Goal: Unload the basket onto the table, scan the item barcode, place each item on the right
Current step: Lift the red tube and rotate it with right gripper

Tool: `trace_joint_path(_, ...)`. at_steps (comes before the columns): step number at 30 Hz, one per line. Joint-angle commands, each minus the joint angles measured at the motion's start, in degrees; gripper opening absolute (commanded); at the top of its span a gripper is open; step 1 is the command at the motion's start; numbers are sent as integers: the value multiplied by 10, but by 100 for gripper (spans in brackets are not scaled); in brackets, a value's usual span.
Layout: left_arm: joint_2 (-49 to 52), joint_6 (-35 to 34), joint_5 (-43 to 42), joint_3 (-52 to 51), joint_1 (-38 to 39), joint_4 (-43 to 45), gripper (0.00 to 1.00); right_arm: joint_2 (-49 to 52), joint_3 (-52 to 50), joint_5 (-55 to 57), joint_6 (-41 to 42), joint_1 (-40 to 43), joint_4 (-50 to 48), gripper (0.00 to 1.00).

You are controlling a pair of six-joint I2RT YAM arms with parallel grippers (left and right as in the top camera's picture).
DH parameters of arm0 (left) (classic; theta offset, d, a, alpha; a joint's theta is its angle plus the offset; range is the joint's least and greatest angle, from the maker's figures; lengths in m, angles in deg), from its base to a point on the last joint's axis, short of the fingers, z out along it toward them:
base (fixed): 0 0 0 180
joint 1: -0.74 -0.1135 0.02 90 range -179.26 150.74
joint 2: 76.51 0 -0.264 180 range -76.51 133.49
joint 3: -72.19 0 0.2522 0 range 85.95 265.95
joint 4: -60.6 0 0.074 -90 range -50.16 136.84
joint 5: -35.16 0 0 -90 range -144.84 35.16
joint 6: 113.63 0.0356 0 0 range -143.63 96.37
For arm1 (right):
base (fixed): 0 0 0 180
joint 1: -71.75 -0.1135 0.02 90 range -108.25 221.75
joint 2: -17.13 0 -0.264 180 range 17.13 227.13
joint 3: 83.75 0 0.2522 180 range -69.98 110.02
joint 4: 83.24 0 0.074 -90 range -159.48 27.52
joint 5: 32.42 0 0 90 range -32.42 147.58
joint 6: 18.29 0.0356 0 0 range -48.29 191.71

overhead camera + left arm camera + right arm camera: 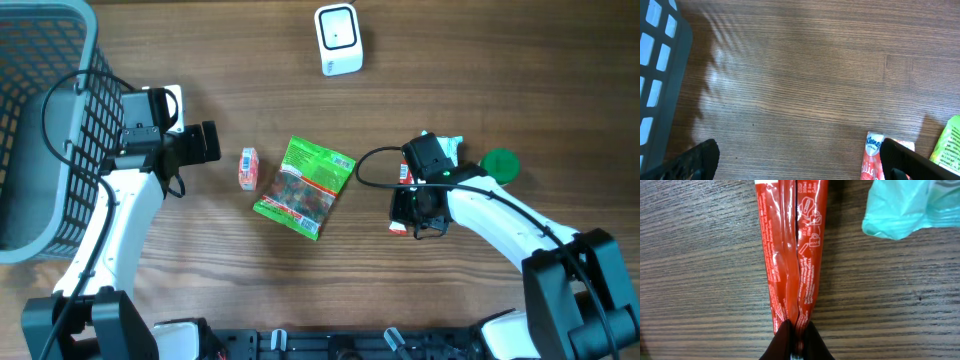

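Right gripper [797, 341]: the jaws are pinching all but shut on the seam at one end of the red packet [790, 255], which appears to be lying on the table [700, 280].
Left gripper [207, 142]: the jaws are standing wide apart and holding nothing, just beside the basket [40, 130].
Done: the packet is being gripped, so the pick looks to be under way.
Left: the packet is not yet looking raised. It is waiting to be carried to the white scanner [338, 40], well apart at the far side, with its barcode facing it.
Barcode: the overhead view is showing it, on the packet's far end; only small print and icons are showing on the wrapper in the right wrist view.
Overhead view: it alone is showing the scanner and the whole layout, with a green snack bag [305, 187] and a tissue pack [248, 168] between the arms. The right arm is hiding most of the packet.
Right wrist view: it alone is showing the pinch itself, and a pale green plastic bag [905, 205] near the packet.
Left wrist view: it is showing bare wood between its open fingers [910, 160].
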Motion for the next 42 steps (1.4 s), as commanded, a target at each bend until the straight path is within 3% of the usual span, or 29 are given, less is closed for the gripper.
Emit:
trace_joint_path(1,-8,3,3,8,-3,2,100,13,-15,-1,-51,2,-7,4)
trace_joint_path(3,-8,3,3,8,-3,2,100,13,-15,-22,-94,2,-12,4)
trace_joint_path(12,-8,3,3,8,-3,2,100,-15,23,-24,-149,2,3,4)
trace_joint_path(19,-8,3,3,8,-3,2,100,-160,63,-33,-357,2,50,4)
trace_joint_path(25,-8,3,3,8,-3,2,100,-229,63,-136,-500,2,57,4)
trace_joint_path(42,-8,3,3,8,-3,2,100,-228,63,-152,-475,-118,45,4)
